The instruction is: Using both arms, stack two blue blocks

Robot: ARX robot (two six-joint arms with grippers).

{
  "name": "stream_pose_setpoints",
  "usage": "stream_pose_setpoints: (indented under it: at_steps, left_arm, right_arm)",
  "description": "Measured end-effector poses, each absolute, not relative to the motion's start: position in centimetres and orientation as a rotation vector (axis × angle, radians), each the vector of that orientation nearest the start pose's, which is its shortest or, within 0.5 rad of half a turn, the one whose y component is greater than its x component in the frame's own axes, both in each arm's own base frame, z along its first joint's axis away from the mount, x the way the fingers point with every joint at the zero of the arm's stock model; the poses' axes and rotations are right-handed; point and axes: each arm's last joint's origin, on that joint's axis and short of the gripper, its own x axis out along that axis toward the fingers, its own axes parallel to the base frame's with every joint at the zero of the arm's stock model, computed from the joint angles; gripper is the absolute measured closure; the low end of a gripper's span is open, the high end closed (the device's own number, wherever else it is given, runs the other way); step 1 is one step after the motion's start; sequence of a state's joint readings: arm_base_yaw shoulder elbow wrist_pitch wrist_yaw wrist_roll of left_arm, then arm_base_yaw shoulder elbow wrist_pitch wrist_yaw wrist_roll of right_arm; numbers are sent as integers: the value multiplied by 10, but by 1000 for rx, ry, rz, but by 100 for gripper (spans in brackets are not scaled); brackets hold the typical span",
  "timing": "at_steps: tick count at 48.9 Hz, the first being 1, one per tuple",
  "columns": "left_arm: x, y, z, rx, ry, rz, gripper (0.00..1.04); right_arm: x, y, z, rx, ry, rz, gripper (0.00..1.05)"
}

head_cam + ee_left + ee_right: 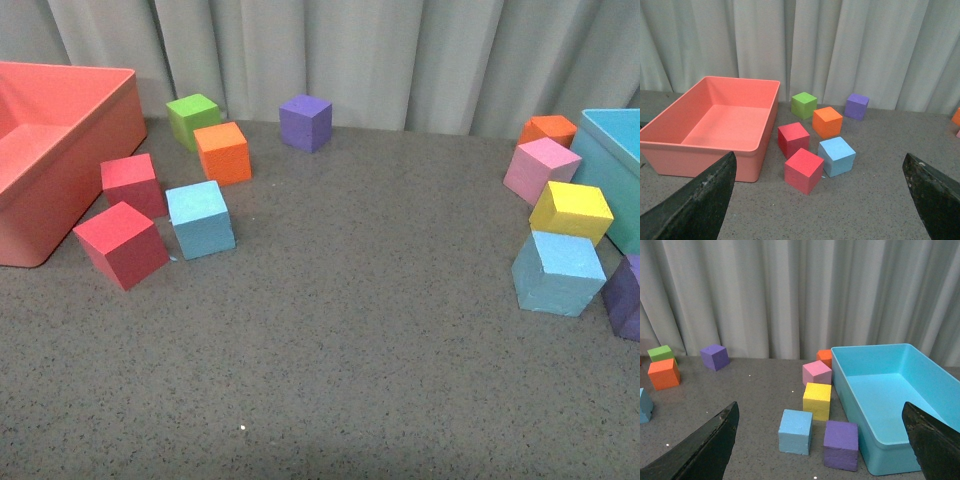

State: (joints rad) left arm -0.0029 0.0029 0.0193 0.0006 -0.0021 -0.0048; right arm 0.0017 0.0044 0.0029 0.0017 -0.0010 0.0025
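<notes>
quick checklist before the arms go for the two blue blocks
1. Left gripper open and empty: ok.
2. Right gripper open and empty: ok.
3. Left blue block top uncovered: ok.
4. Its sides clear: not ok, a red cube crowds it.
5. Right blue block top uncovered: ok.
6. Its sides clear: cannot tell, yellow cube and purple cube sit close.

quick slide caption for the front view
Left blue block beside a red cube, right blue block by a yellow cube, far apart.
</notes>
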Motion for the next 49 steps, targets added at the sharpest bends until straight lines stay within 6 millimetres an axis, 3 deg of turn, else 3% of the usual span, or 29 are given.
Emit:
stream_pose_setpoints:
  at_steps: [18,26,29,37,42,45,49]
  left_arm:
    - [97,0,170,-5,-17,-1,7]
    - [97,0,170,-5,-18,0,7]
    - [97,0,170,-5,-17,0,7]
    - [97,0,170,-5,-17,0,7]
    - [97,0,170,-5,-17,0,7]
    - [97,0,170,-5,-17,0,7]
    - [97,0,170,-5,-17,0,7]
  right_arm:
    - [98,0,164,-2,2,-3,10]
    - [112,0,171,-182,203,-186,10]
    - [128,-1,179,-187,231,-167,10]
    - [197,-5,193,-114,353,-98,10]
    - [246,-3,186,-25,503,-67,10]
    - [262,-2,182,4,559,-63,10]
    - [298,4,171,86,693,-60,10]
